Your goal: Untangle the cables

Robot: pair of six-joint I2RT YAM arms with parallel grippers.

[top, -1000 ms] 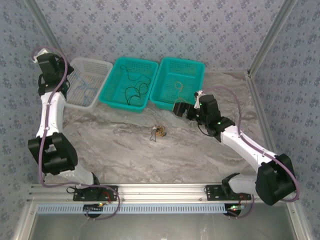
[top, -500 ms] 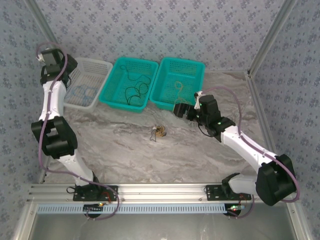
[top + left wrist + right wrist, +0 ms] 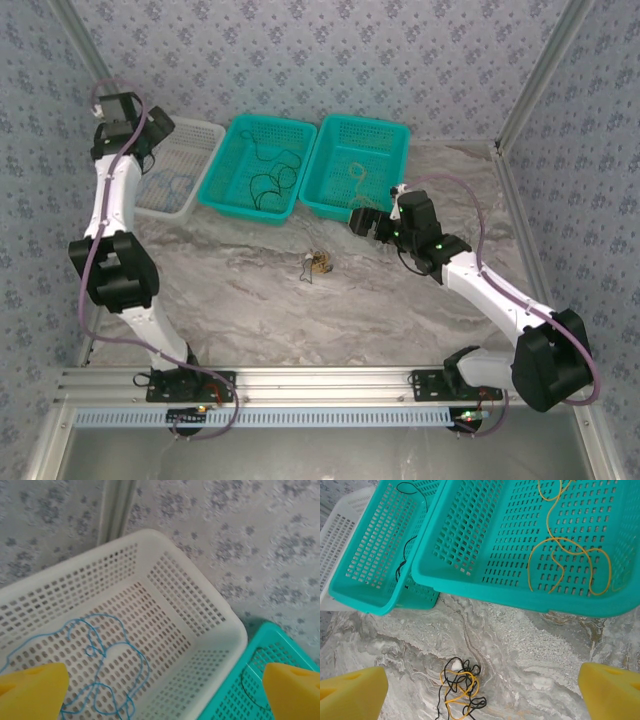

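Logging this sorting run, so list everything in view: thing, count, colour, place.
white perforated plastic basket: 1, white, far left
thin blue cable: 1, blue, inside white basket
teal perforated plastic baskets: 2, teal, right of it
thin black cable: count unclear, black, centre basket
thin yellow cable: 1, yellow, rightmost basket
small cable tangle: 1, black-yellow, on marbled table
left gripper: 1, open, yellow-fingered, above white basket
right gripper: 1, open, yellow-fingered, over table by rightmost basket

White basket, middle teal basket and right teal basket line the marble table.
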